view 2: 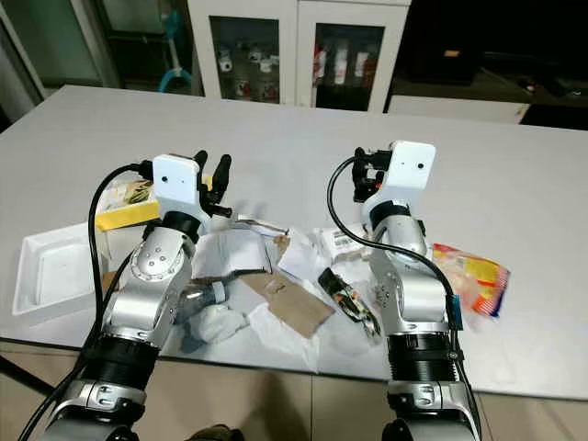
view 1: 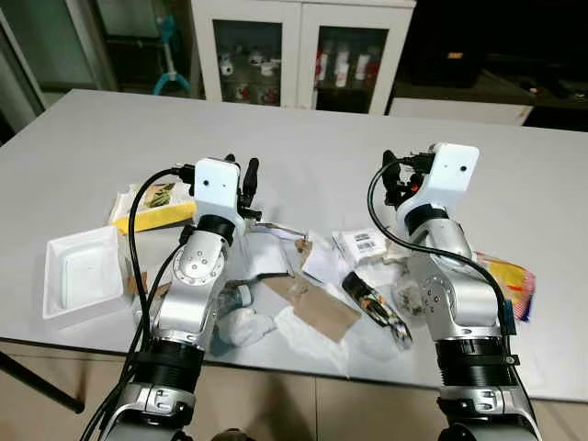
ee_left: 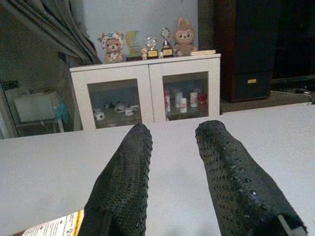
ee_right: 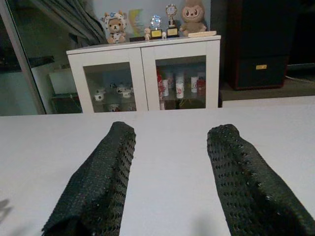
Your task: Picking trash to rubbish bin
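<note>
Trash lies in a heap on the grey table (view 1: pixel 110 138): a white tissue wad (view 1: pixel 246 324), a brown cardboard scrap (view 1: pixel 317 310), a black wrapper (view 1: pixel 372 303), a barcoded white packet (view 1: pixel 360 243) and crumpled white paper (view 1: pixel 266 250). My left gripper (view 1: pixel 241 175) is raised over the heap's left side, its fingers (ee_left: pixel 128 172) open and empty. My right gripper (view 1: pixel 397 176) is held up over the heap's right side, open as well, with only bare table between its fingers (ee_right: pixel 241 172). Both point towards the far side of the table.
A white tray (view 1: pixel 83 276) sits near the table's front left, with a yellow packet (view 1: pixel 161 207) behind it. A colourful snack bag (view 1: pixel 513 280) lies at the right. Beyond the table stands a white glass-door cabinet (view 1: pixel 299 55). The table's far half is bare.
</note>
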Robot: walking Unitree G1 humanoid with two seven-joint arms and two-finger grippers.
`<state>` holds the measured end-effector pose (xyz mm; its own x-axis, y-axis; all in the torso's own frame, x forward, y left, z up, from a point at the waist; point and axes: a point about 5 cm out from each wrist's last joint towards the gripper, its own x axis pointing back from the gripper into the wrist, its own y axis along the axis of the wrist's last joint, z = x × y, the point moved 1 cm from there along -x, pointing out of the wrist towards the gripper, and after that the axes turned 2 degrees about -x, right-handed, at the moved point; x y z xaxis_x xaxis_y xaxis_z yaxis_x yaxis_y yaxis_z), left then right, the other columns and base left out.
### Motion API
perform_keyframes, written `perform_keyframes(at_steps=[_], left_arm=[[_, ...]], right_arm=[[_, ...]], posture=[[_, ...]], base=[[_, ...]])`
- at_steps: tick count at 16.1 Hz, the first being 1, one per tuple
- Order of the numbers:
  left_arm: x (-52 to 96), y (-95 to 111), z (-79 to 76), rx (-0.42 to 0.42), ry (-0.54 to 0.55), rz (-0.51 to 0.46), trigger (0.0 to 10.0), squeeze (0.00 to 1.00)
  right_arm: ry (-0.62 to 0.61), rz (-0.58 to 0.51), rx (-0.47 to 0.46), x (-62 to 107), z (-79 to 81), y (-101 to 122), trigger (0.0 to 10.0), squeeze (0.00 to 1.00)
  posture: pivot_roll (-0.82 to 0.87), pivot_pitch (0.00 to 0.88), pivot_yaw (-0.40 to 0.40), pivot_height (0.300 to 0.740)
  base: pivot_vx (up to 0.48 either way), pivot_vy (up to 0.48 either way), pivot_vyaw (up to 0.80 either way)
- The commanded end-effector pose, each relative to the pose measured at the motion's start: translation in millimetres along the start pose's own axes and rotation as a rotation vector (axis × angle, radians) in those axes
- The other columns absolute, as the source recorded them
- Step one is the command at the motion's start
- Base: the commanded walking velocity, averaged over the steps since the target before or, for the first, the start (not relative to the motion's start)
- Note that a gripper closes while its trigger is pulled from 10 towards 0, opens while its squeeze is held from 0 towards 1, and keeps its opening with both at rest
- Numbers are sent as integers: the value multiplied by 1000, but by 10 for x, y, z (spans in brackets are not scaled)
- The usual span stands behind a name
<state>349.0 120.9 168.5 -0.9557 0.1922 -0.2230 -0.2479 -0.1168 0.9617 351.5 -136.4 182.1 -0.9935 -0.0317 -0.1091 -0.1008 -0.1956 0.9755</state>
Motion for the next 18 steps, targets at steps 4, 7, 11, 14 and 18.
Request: perform_keyframes(at_steps=[4, 7, 11, 14, 18], left_arm=[[-25, 61, 11, -4, -18, -16, 10000, 0], [-39, 72, 28, -15, -30, -18, 10000, 0], [-28, 57, -10, -13, -40, -13, 10000, 0], [-21, 54, -23, -13, -46, -12, 10000, 0], [-153, 537, 106, -105, -198, -60, 10000, 0]], right_arm=[[-12, 0, 4, 8, -9, 5, 10000, 0], [-12, 1, 4, 9, -8, 1, 10000, 0], [-11, 2, 4, 15, -8, -5, 10000, 0], [-6, 3, 6, 11, 0, -3, 10000, 0], [-9, 7, 8, 9, -9, -11, 10000, 0]], posture=[[25, 19, -25, 740], [26, 17, -23, 740], [23, 13, -23, 740], [24, 11, -25, 740], [34, 19, -26, 740]], base=[[0, 0, 0], [0, 0, 0], [0, 0, 0], [0, 0, 0], [0, 0, 0]])
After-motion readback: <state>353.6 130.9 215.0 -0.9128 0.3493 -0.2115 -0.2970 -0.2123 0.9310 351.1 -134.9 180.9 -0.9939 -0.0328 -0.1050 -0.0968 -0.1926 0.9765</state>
